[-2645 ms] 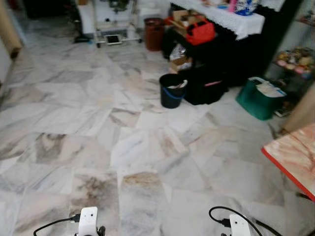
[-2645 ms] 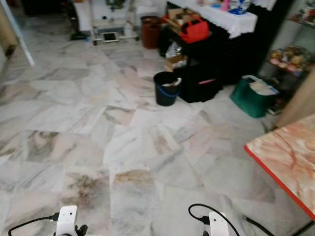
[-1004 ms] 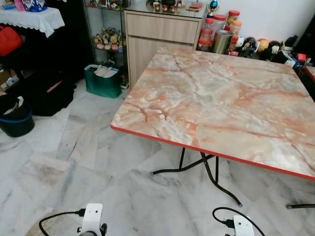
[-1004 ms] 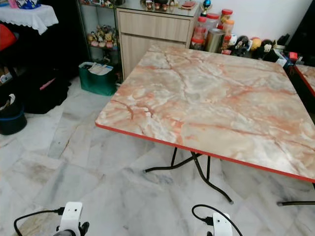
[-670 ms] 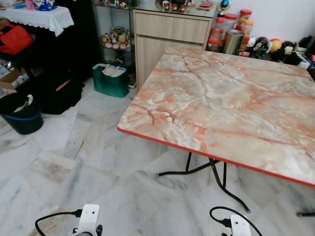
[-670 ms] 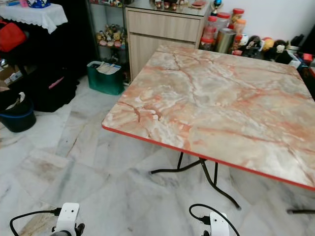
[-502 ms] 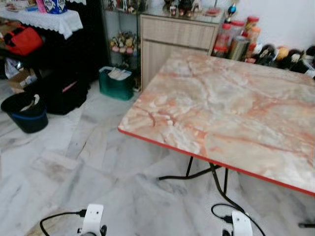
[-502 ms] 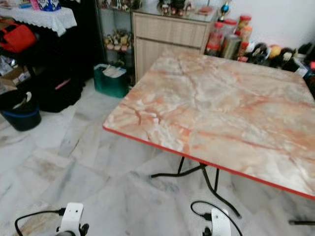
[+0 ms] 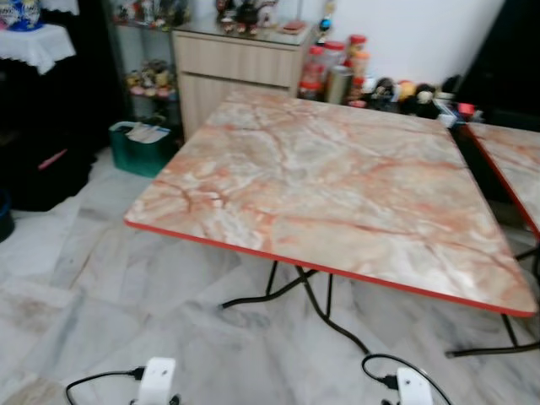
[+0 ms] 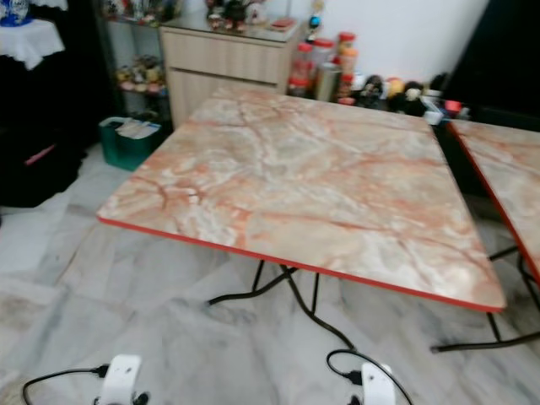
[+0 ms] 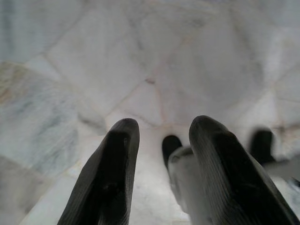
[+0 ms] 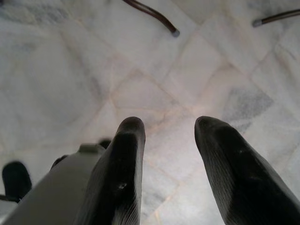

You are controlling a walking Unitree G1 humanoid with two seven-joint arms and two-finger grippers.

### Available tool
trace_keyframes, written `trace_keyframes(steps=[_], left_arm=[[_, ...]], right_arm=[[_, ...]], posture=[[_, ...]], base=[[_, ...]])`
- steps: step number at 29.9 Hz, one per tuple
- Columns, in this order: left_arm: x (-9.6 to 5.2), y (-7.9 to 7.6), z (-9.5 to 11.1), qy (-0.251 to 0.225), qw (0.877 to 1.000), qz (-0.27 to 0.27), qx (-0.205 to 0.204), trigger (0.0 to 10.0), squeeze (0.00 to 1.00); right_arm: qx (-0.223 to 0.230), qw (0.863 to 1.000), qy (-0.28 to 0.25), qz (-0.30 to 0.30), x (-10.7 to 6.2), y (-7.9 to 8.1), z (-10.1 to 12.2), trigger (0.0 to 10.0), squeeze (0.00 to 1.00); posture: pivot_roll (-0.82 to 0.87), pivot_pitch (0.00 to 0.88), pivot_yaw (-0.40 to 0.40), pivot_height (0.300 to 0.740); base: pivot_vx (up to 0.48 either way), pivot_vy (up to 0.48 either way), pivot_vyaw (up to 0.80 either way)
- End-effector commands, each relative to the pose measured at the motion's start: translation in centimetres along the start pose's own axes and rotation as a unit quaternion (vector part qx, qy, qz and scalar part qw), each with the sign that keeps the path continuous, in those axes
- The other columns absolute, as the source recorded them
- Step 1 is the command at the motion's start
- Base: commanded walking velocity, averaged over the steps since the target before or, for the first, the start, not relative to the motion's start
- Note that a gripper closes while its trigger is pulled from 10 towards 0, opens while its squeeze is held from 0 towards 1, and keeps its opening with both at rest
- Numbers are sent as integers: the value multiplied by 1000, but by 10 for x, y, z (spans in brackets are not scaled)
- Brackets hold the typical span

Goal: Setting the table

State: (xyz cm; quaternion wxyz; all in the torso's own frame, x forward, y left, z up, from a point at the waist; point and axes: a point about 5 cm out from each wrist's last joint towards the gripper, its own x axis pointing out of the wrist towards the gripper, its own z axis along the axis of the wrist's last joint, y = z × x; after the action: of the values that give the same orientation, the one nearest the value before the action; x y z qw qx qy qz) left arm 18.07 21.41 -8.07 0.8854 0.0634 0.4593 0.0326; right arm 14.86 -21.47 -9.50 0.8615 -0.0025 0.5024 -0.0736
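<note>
A marble-patterned worktop (image 9: 337, 186) with a red rim is being faced across pale floor tiles (image 9: 76, 304), a wooden cabinet (image 9: 228, 67) and jars (image 9: 333, 72) being seen behind it. The left hand (image 11: 161, 140) and right hand (image 12: 168, 140) are being held low over the floor, fingers spread, nothing gripped.
</note>
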Motion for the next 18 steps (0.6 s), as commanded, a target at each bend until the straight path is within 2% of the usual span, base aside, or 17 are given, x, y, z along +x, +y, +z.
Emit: trace_keyframes(steps=[1,18], left_arm=[[1,-12,2,4,1000,-14,6,10000,0],[1,-9,4,8,1000,-17,6,10000,0]], right_arm=[[-4,1000,-11,-10,0,-8,6,10000,0],[-7,1000,-11,-4,1,-5,7,10000,0]], posture=[[50,0,-55,740],[46,0,-40,740]], base=[[0,-480,0],[0,-476,0]])
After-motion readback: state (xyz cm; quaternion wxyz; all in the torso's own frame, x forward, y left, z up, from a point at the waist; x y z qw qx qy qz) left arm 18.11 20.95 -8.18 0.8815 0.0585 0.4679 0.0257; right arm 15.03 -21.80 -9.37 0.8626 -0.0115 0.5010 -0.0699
